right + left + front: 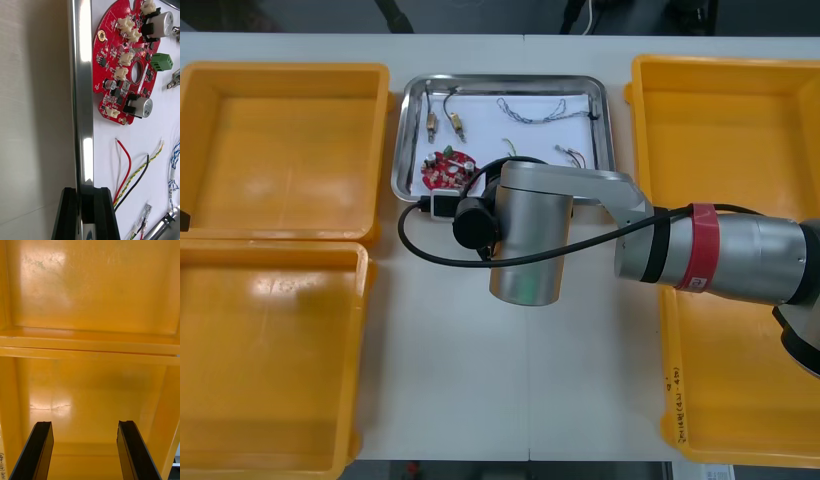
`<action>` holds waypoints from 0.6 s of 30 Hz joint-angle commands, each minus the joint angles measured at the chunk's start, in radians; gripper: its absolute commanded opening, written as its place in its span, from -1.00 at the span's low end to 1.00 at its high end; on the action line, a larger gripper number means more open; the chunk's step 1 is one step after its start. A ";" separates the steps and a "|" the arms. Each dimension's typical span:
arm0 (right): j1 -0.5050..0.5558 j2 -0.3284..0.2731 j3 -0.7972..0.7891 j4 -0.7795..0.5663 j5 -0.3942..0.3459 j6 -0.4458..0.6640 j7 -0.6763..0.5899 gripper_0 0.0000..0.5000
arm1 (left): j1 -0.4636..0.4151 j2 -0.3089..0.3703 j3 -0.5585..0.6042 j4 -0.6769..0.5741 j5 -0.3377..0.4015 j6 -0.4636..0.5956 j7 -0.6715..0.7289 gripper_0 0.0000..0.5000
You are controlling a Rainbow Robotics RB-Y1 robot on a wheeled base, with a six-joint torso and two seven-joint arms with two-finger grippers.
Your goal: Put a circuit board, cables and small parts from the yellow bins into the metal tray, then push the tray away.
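The light table (480, 380) carries four yellow bins (280, 70) and a metal tray (505, 80).

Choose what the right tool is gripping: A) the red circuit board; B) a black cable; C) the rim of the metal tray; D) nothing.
C: the rim of the metal tray passes between the black fingers of the right tool; the circuit board lies farther in, untouched.

A robot lab workbench.
On a table (480, 380), yellow bins (280, 140) flank a metal tray (408, 120) holding a circuit board (448, 168).
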 commanded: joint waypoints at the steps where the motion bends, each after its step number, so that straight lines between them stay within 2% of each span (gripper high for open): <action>1: -0.076 0.019 0.009 0.026 0.014 -0.042 -0.005 -1.00 | 0.023 0.049 0.027 -0.027 0.001 0.006 -0.133 1.00; 18: -0.114 0.019 0.009 0.129 0.029 -0.179 -0.007 -1.00 | 0.023 0.049 0.027 -0.027 0.001 0.006 -0.133 1.00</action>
